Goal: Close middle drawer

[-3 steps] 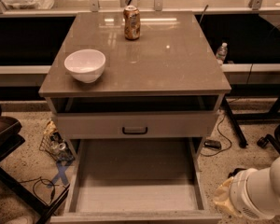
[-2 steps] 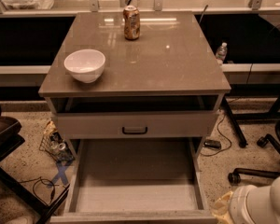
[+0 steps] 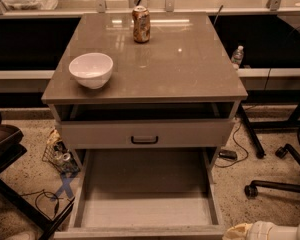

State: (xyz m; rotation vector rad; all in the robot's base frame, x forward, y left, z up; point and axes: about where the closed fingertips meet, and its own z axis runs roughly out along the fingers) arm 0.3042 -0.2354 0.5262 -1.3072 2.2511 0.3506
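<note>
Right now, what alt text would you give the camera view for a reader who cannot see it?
The middle drawer of a grey cabinet stands pulled far out and empty, below the upper drawer. A white bowl and a can sit on top; only the robot's arm shows at bottom right, the gripper out of frame.

High camera faces cabinet (image 3: 180,69) front, near; jaws outside the frame.

The middle drawer (image 3: 145,204) stands pulled far out below the counter's (image 3: 190,69) front edge. A bowl (image 3: 91,69) sits near the left edge and a can (image 3: 141,24) by the back edge. The gripper is out of view; only the arm (image 3: 270,231) shows, low beyond the front right corner.
</note>
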